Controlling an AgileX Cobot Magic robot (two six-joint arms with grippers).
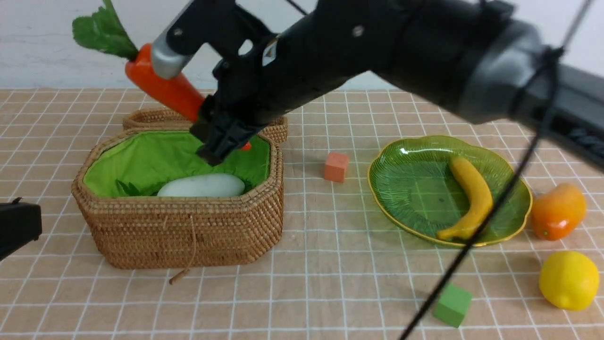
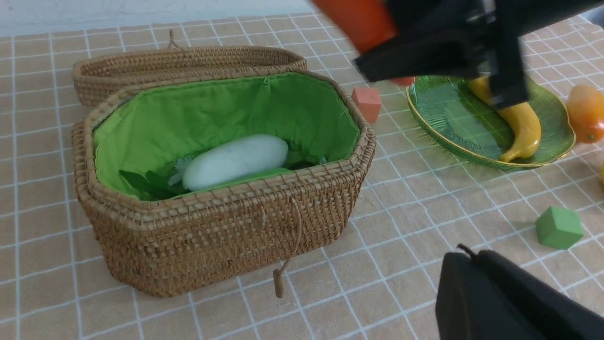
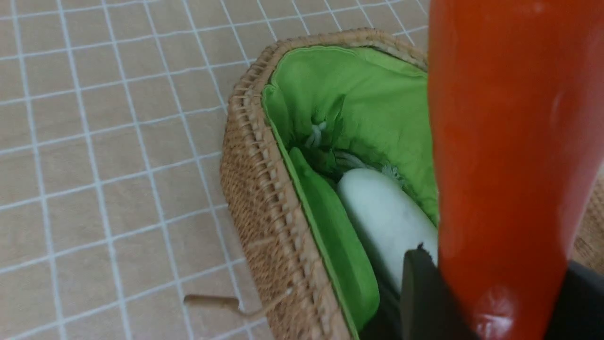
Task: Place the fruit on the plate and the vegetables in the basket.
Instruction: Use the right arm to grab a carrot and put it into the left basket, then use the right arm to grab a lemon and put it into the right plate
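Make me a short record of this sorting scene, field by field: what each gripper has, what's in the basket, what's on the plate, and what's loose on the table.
right gripper: shut on the carrot, held tilted above the open basket
left gripper: shut, high, left of the basket
in basket: white radish, pale green gourd beside it
on plate: banana
loose on cloth: mango, lemon, orange cube, green cube

Backdrop: plain white wall [image 1: 28, 66], faintly mottled, meeting the table's far edge | Surface: tan cloth [image 1: 330, 293] with white grid lines, slightly creased, covers the whole tabletop | Light: even, soft shadows
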